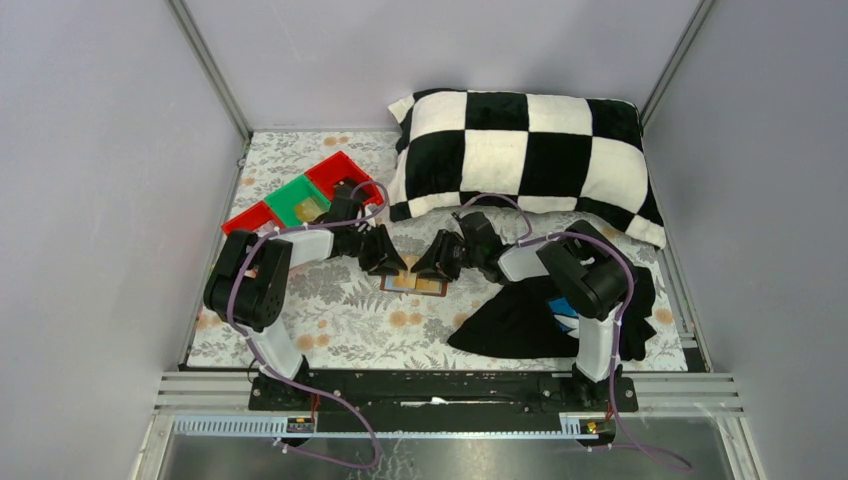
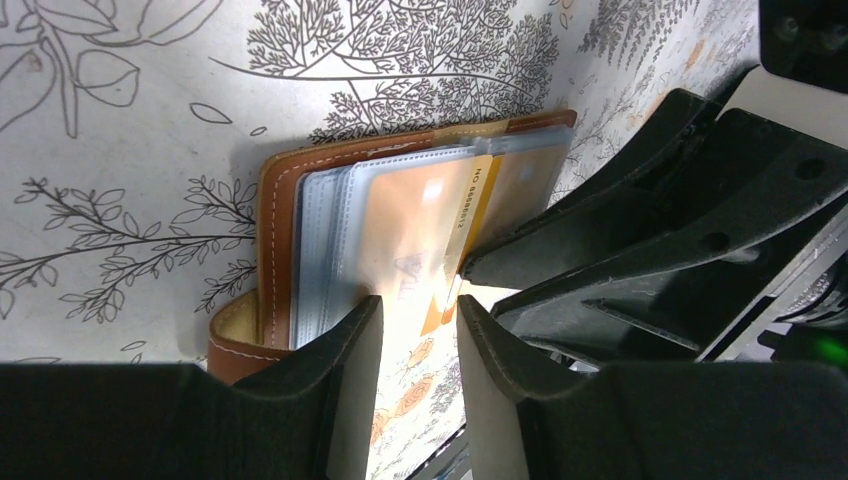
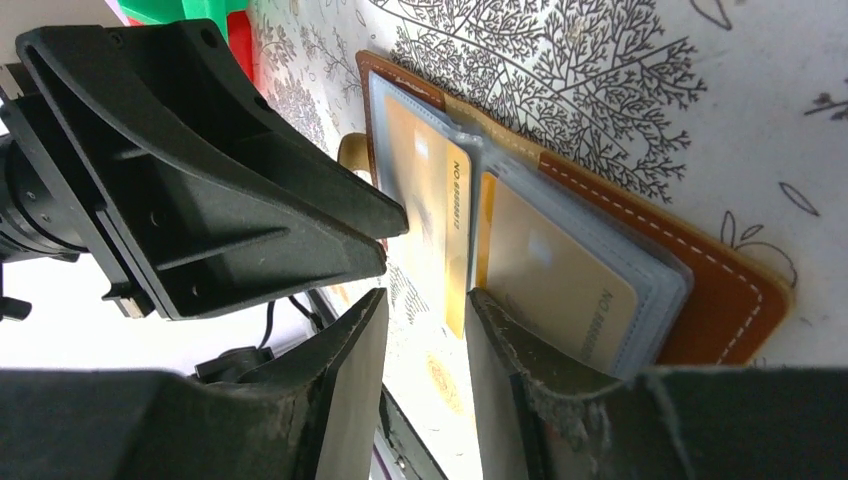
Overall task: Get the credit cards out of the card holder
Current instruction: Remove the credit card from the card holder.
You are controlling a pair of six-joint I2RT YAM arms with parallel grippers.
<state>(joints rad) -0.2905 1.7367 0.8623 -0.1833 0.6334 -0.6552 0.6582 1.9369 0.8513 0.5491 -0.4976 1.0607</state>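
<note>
The brown wallet (image 1: 414, 284) lies open on the flowered tablecloth (image 1: 350, 310), right between the two claws. A beige-orange card (image 2: 410, 240) lies on its clear sleeves and a second card (image 3: 555, 280) sits in a sleeve beside it. The left claw (image 2: 420, 310) and the right claw (image 3: 425, 305) both stand part open, the first card's edge in each gap, unpinched. Red and green trays (image 1: 300, 200) stand behind, a checked pillow (image 1: 520, 150) further back
</note>
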